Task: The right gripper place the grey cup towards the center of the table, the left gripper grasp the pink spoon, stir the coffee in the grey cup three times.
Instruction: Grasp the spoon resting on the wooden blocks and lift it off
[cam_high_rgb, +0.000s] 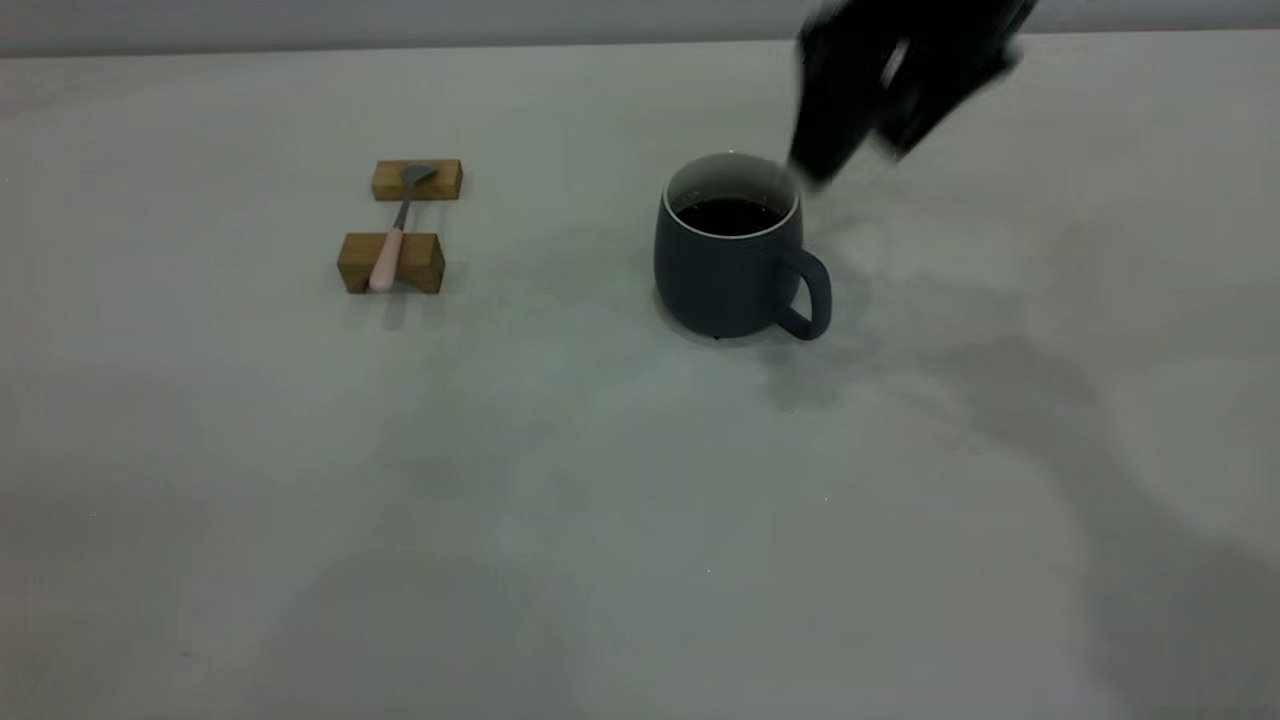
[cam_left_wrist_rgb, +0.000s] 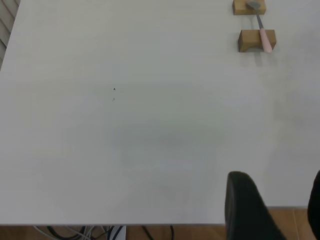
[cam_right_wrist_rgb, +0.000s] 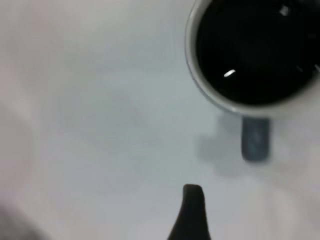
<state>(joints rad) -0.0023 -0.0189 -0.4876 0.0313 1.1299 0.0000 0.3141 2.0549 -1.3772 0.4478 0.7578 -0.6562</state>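
Centrally, grey cup (cam_high_rgb: 731, 262) upright on table (cam_high_rgb: 640, 500), coffee (cam_high_rgb: 730, 214) inside, handle toward lower right. Right gripper (cam_high_rgb: 850, 165) blurred at upper right behind rim, holding nothing; finger spread unreadable. Pink spoon (cam_high_rgb: 386, 258) bridges two wooden blocks (cam_high_rgb: 392, 262), left of centre. Left gripper (cam_left_wrist_rgb: 272, 210) cut off by frame edge, fingers apart, empty.

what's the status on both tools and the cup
Right tool empty, above-behind rounded slate-grey cup. Left tool off by table edge, empty. Pink-handled metal spoon on wooden blocks. Nothing between.

I count one grey cup (cam_high_rgb: 728, 265) of coffee (cam_high_rgb: 729, 215), one pink spoon (cam_high_rgb: 393, 240), and two wooden blocks (cam_high_rgb: 391, 262) left of the cup.
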